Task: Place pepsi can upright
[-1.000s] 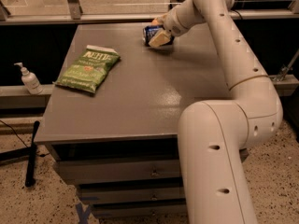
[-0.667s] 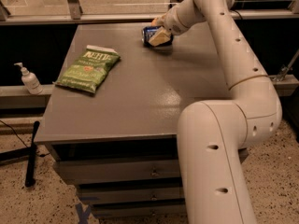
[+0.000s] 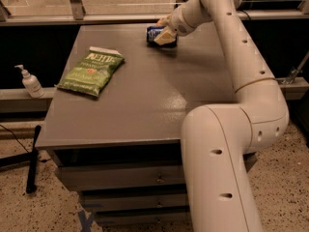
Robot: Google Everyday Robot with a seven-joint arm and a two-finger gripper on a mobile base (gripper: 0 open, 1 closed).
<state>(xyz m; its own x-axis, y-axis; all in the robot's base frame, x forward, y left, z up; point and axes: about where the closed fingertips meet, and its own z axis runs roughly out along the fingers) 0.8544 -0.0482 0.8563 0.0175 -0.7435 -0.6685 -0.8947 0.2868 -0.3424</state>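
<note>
The pepsi can is a dark blue can lying on its side near the far edge of the grey table. My gripper is down at the can's right end, touching or nearly touching it, and it covers part of the can. The arm reaches in from the right and over the table's far right part.
A green chip bag lies flat on the left part of the table. A soap dispenser bottle stands on a ledge to the left of the table. A rail and glass panels run behind the far edge. Drawers sit under the tabletop.
</note>
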